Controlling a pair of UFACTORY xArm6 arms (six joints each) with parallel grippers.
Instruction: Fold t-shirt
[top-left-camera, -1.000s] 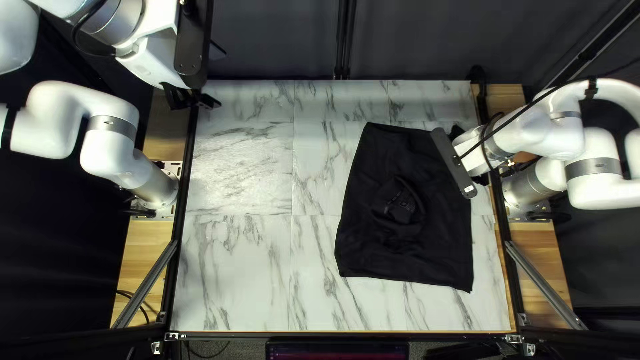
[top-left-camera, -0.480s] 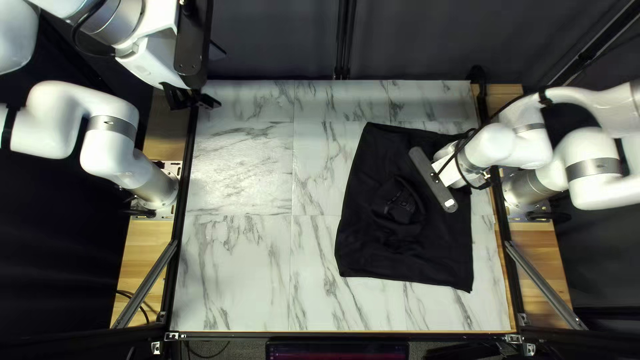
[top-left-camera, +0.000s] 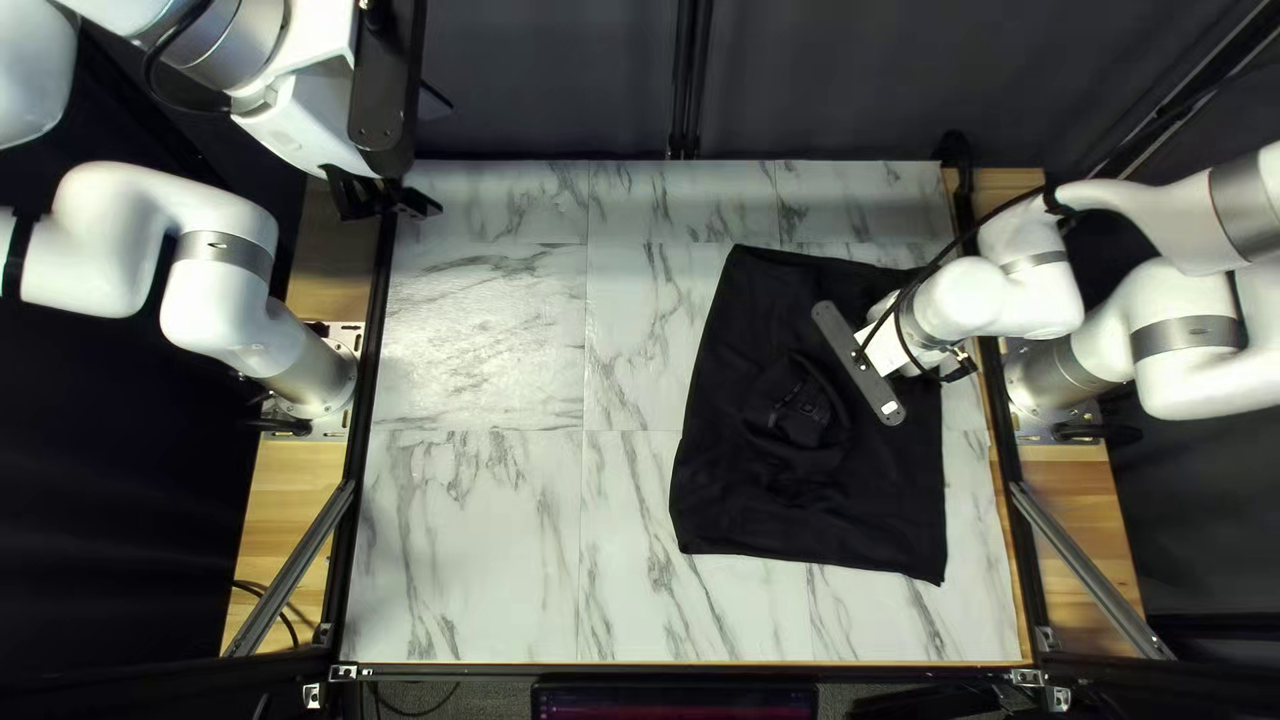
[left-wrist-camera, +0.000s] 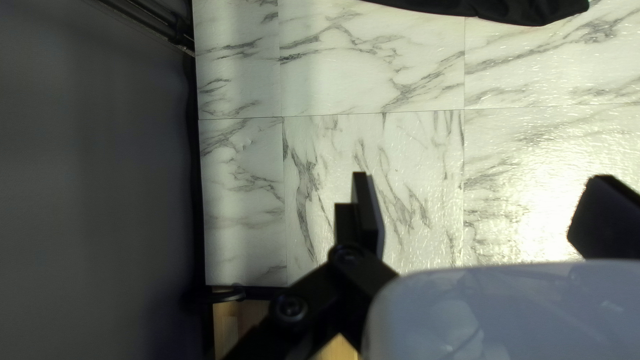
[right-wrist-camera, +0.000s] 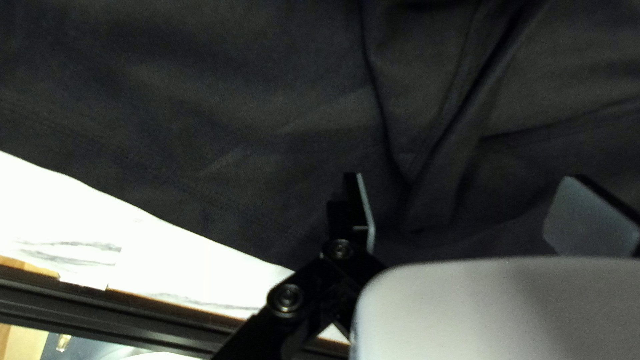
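Maybe, with our left jaws wide and far off, the t-shirt [top-left-camera: 740, 460] on the counter [top-left-camera: 474, 534] at the right of the top left view could bunch if our wide right jaws pinch too many loose folds [right-wrist-camera: 437, 170].

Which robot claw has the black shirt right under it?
The right claw: the black shirt lies beneath its open fingers. The left claw is open too, but it's over the pale marbled table.
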